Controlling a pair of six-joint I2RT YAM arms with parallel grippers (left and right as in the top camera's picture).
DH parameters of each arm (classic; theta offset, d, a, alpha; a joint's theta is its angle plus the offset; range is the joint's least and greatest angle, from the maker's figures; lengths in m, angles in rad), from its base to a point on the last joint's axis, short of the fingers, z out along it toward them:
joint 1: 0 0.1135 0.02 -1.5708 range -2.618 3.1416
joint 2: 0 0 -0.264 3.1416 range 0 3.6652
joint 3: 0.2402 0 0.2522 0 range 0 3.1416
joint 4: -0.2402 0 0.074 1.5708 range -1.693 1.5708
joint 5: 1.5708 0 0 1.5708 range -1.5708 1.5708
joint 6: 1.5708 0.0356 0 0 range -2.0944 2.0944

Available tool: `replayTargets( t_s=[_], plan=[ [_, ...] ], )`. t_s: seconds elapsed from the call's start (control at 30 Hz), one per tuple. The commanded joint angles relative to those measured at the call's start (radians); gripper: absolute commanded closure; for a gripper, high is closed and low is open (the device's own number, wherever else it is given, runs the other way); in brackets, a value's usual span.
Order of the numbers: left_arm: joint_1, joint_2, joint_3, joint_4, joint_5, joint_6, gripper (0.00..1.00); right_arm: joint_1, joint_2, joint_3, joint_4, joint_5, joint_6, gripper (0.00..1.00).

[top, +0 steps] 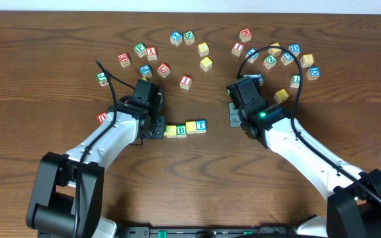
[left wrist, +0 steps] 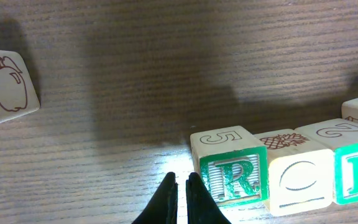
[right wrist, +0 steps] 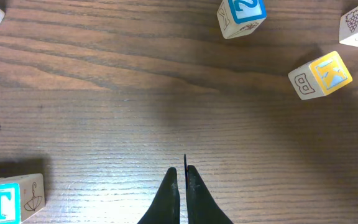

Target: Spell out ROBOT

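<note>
**A:** Two claws, both pinched shut, and neither holds a thing.

**B:** Start with the left one.

**A:** Left claw (left wrist: 182, 186) sits low over the table (top: 45, 39), tips together. R (left wrist: 235, 177) stands just to its right, green letter facing the wrist camera. Whether finger and cube touch, I cannot tell.

**B:** And past R?

**A:** A row. Yellow cube (top: 170, 131) is pressed against R, then B (top: 181, 130), then the other yellow cube (top: 191, 126), then T (top: 200, 124). All five sit side by side, with the T end drifting slightly toward the far edge. From overhead the claw mostly hides R.

**B:** Anything on the left claw's other side?

**A:** An apple cube (left wrist: 5, 87), turned askew, well apart.

**B:** Right claw?

**A:** Right claw (right wrist: 182, 177) is closed as well, over bare wood. T is off to its left, well apart, blue letter facing the wrist camera. Ahead of it lie a blue cube (right wrist: 241, 15) and a K cube (right wrist: 322, 74), both turned askew.

**B:** The rest?

**A:** Loose cubes (top: 177, 38) are scattered across the far half of the table, red, green, blue and yellow. None touches the row.
</note>
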Motion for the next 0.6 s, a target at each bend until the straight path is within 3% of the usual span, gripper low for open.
replayTargets(
  t_s=[0.0, 0.3, 0.57],
  plan=[
    [0.005, 0.004, -0.011, -0.004, -0.067, 0.006, 0.93, -0.005, -0.019, 0.019, -0.002, 0.005, 0.006, 0.99],
    [0.005, 0.003, -0.011, -0.042, -0.257, -0.114, 0.93, -0.005, -0.019, 0.019, -0.002, 0.005, 0.006, 0.99],
    [0.002, 0.003, -0.012, -0.168, -0.079, -0.113, 0.92, -0.006, -0.019, 0.019, -0.002, 0.009, -0.002, 0.99]
  ],
)
